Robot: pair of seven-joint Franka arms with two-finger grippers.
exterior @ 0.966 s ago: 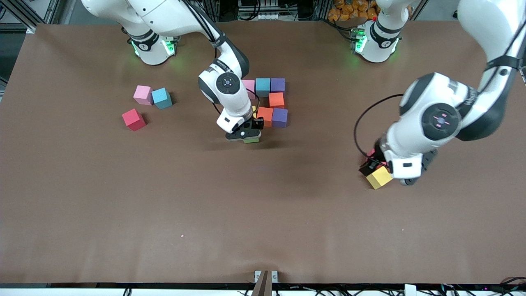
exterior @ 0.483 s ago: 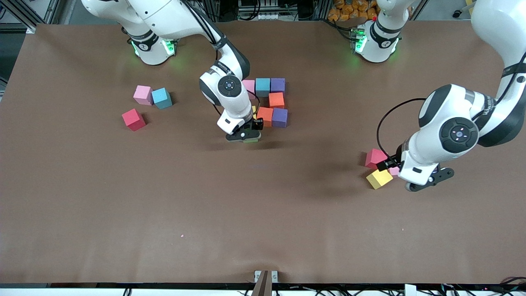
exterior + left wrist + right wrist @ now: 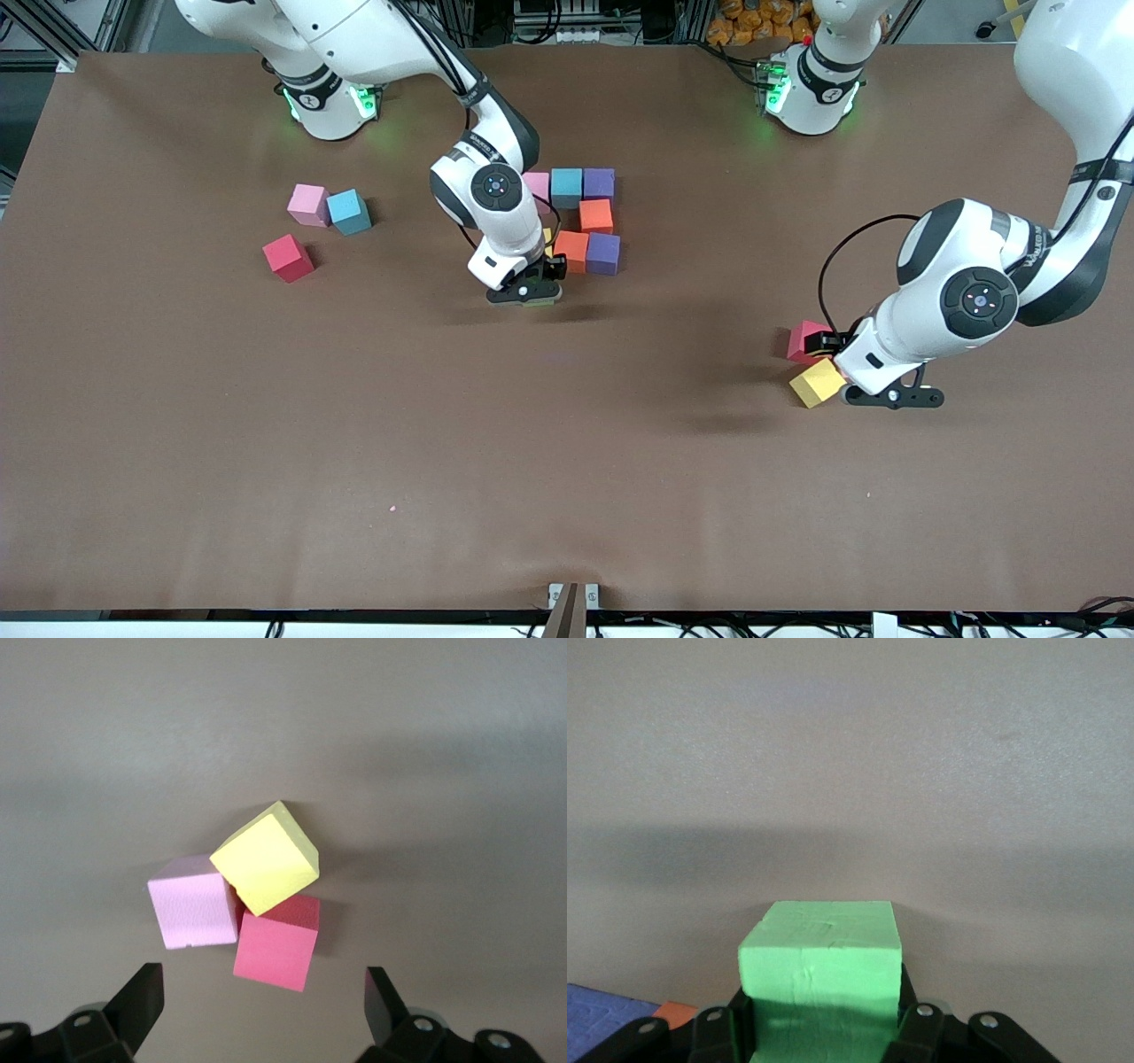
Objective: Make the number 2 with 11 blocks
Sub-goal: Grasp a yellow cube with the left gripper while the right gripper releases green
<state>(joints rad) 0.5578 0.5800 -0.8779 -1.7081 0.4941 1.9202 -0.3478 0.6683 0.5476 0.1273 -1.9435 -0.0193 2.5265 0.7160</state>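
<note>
The number 2 stands as a partial cluster mid-table: pink point(image 3: 537, 185), blue point(image 3: 567, 186) and purple point(image 3: 599, 183) blocks in a row, an orange block point(image 3: 596, 215) below them, then orange point(image 3: 571, 248) and purple point(image 3: 603, 252). My right gripper point(image 3: 530, 293) is shut on a green block point(image 3: 821, 979) low over the table at the cluster's nearer corner. My left gripper point(image 3: 263, 1005) hangs open over the table beside a yellow point(image 3: 264, 859), a pale pink point(image 3: 192, 902) and a red block point(image 3: 277, 942) that touch each other.
Three loose blocks lie toward the right arm's end of the table: pink point(image 3: 308, 204), blue point(image 3: 349, 211) and red point(image 3: 288, 257). A yellow block point(image 3: 548, 237) is mostly hidden under the right wrist. The table's nearer half is bare brown surface point(image 3: 532, 461).
The left arm has swung its wrist round, uncovering the red block beside the yellow one. The right gripper with the green block has barely shifted.
</note>
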